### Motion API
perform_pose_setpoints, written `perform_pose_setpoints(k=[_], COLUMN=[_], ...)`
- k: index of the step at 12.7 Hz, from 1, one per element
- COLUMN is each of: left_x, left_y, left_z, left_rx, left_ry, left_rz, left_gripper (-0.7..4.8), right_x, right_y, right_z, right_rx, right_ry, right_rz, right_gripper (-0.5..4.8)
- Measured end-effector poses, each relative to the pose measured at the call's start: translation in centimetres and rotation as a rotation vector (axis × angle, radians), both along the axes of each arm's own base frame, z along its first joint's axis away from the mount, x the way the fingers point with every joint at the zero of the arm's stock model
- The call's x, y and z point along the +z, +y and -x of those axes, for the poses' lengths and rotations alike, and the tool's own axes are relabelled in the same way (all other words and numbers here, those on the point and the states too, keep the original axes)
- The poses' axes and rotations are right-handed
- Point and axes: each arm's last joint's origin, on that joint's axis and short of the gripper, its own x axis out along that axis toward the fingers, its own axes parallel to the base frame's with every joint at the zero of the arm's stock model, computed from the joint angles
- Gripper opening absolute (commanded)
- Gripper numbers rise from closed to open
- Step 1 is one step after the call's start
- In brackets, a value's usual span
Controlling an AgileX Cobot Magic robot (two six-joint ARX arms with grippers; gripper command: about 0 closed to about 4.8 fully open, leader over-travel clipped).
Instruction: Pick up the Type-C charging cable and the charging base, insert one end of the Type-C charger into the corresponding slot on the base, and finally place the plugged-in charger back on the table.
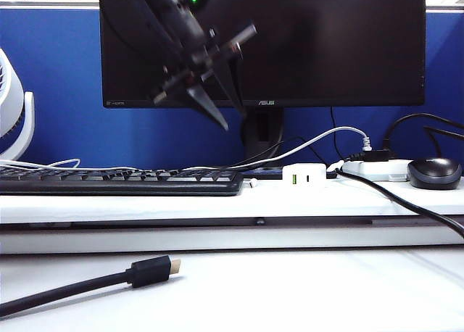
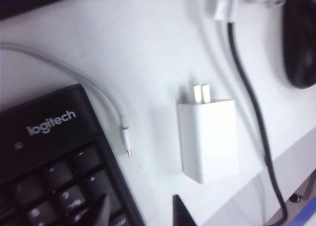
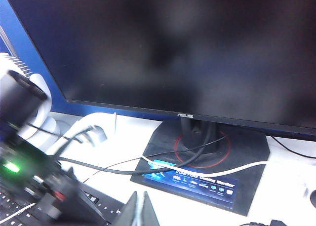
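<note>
1. The left gripper [image 1: 214, 104] hangs in the air in front of the monitor [image 1: 326, 42], above the keyboard [image 1: 116, 181], with nothing between its fingers, which stand apart.
2. In the left wrist view the fingertips [image 2: 180, 211] point down at the raised shelf of the table [image 2: 148, 53]; one tip sits over the keyboard's [image 2: 54, 162] edge, the other just short of the base.
3. The base [image 2: 208, 137] lies flat on the shelf with its two metal prongs pointing away from the gripper. In the exterior view the base [image 1: 304, 175] shows a green-lined port on its front face.
4. The cable [image 2: 84, 83] curves along the shelf past the keyboard's corner; its small plug [image 2: 126, 139] lies between keyboard and base, touching neither.
5. A black cord [image 2: 252, 112] runs beside the base, near a dark mouse [image 2: 300, 38].
6. The right gripper [image 3: 139, 208] is at the lower edge of its wrist view, fingers together and seemingly empty, though the view is blurred. It faces the monitor stand [image 3: 207, 162].
7. A thick black plug [image 1: 154, 270] lies on the lower table level.
</note>
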Motion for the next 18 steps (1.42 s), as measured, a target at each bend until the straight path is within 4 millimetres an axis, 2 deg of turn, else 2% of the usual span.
perform_pose_setpoints(k=[1,4,6,8,11,14,18], left_x=[-0.8,-1.0,-1.7,-2.9,-3.7,-5.8,-6.3], left_y=[-0.6,-2.9,-3.6,-3.8,-4.1,-4.6,-4.8], left_z=[-0.1,1.1,1.2,0.8,0.3,-0.3,-0.6], left_rx=[-0.008,-0.043,-0.042,-0.016,0.006,0.013,0.016], left_ry=[0.015,-0.029,-0.015,-0.009,-0.026,0.012,0.007], left_rz=[-0.013,-0.043,-0.058,-0.106,-0.125,-0.142,-0.136], left_gripper=[1.75,1.84,1.84,1.84,1.84,1.84,1.83], right_x=[0.0,0.0,0.0,0.0,0.0,0.0,0.1], right_y=[0.0,0.0,0.0,0.0,0.0,0.0,0.0], right_z=[0.0,0.0,0.0,0.0,0.0,0.0,0.2], right_rx=[0.0,0.0,0.0,0.0,0.0,0.0,0.0], right_ry=[0.0,0.0,0.0,0.001,0.003,0.007,0.002], right_rz=[0.0,0.0,0.0,-0.001,-0.005,-0.014,-0.015], right_gripper=[-0.01,-0.01,-0.01,-0.01,-0.01,-0.01,-0.01])
